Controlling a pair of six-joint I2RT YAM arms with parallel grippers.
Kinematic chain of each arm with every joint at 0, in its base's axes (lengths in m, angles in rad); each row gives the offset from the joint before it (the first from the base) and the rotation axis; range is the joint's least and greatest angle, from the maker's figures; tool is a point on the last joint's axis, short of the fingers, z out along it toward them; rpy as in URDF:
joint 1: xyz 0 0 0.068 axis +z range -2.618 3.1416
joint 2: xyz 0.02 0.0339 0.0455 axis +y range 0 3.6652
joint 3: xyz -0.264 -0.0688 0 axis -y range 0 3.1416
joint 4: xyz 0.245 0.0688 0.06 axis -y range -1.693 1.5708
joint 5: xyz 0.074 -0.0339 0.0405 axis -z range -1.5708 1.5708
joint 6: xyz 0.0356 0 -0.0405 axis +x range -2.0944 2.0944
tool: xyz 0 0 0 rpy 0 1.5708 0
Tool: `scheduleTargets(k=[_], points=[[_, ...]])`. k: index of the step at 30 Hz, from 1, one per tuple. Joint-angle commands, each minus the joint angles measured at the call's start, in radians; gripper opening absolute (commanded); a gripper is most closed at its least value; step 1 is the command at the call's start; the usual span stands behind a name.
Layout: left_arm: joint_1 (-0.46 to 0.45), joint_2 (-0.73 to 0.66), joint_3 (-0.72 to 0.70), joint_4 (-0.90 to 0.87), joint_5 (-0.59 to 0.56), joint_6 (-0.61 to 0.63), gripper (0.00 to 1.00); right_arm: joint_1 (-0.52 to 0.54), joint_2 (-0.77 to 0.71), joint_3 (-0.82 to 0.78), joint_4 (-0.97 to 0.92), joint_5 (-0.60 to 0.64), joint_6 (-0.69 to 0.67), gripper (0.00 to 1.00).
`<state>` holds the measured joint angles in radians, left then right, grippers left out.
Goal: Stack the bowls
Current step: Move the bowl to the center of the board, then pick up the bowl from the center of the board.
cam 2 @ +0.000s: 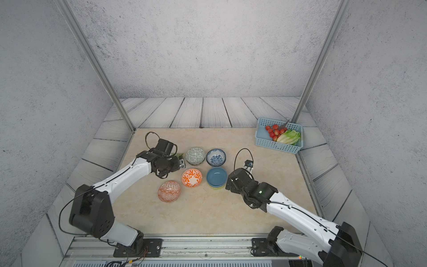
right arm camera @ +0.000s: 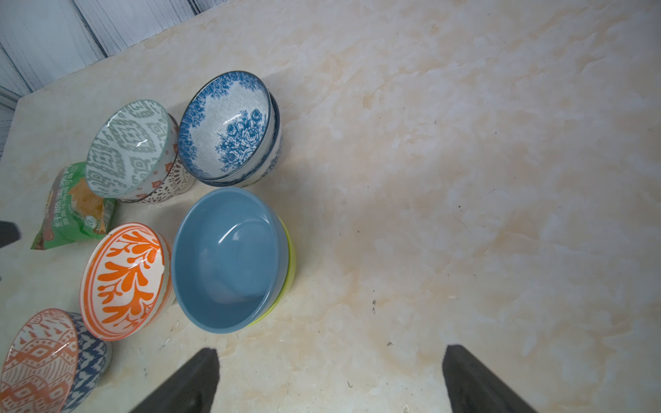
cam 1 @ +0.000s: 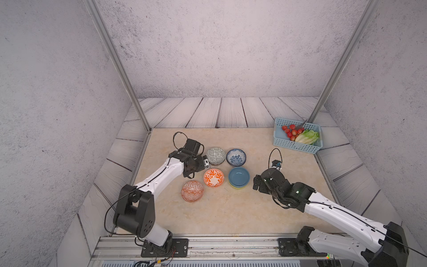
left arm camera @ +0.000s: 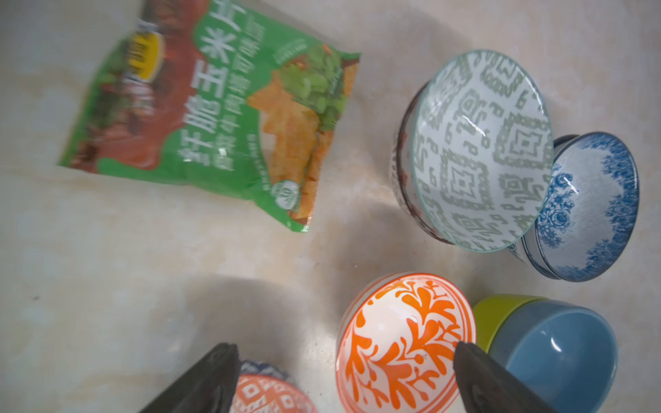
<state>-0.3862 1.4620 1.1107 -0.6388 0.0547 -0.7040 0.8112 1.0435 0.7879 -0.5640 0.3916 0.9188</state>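
Jaws on both sides stand wide apart, nothing between them. My left gripper [left arm camera: 345, 352] hangs at the left edge of the bowl cluster, near the snack packet [left arm camera: 214, 118]. My right gripper [right arm camera: 331, 350] hangs over bare table [right arm camera: 500, 178], just right of the cluster.

Far row: grey-green bowl [cam 1: 215, 156] nested in a white patterned bowl [right arm camera: 168, 186]; to its right, two flowered bowls [cam 1: 236, 157], nested.

Near row: orange leaf bowl [cam 1: 213, 177] alone; to its right, blue bowl [cam 1: 239, 176] nested in a lime bowl [left arm camera: 497, 314].

Orange diamond bowl [cam 1: 192, 191] nearest, left. Whether another sits beneath it, I cannot tell.

Basket [cam 1: 298, 136] far right, well apart.
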Motion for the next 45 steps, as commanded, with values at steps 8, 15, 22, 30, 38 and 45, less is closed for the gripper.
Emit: scheduleTargets(k=[8,15,22,30,38,45], points=[[0.057,-0.357,-0.264,-0.189,-0.059,-0.018,0.95,-0.001,-0.008,0.016,-0.017,-0.041,-0.018,0.99],[0.068,-0.363,-0.35,-0.213,-0.017,-0.036,0.71,0.0,-0.006,0.014,-0.017,-0.05,-0.018,0.99],[0.082,-0.251,-0.385,-0.171,0.053,-0.048,0.59,0.0,-0.005,0.014,-0.018,-0.05,-0.017,0.99],[0.084,-0.19,-0.39,-0.112,0.097,-0.055,0.42,0.0,0.007,0.02,-0.018,-0.05,-0.018,0.99],[0.084,-0.189,-0.396,-0.104,0.108,-0.054,0.15,0.0,0.006,0.017,-0.008,-0.046,-0.02,0.99],[0.084,-0.184,-0.381,-0.121,0.108,-0.048,0.0,0.001,-0.004,0.013,-0.009,-0.046,-0.02,0.99]])
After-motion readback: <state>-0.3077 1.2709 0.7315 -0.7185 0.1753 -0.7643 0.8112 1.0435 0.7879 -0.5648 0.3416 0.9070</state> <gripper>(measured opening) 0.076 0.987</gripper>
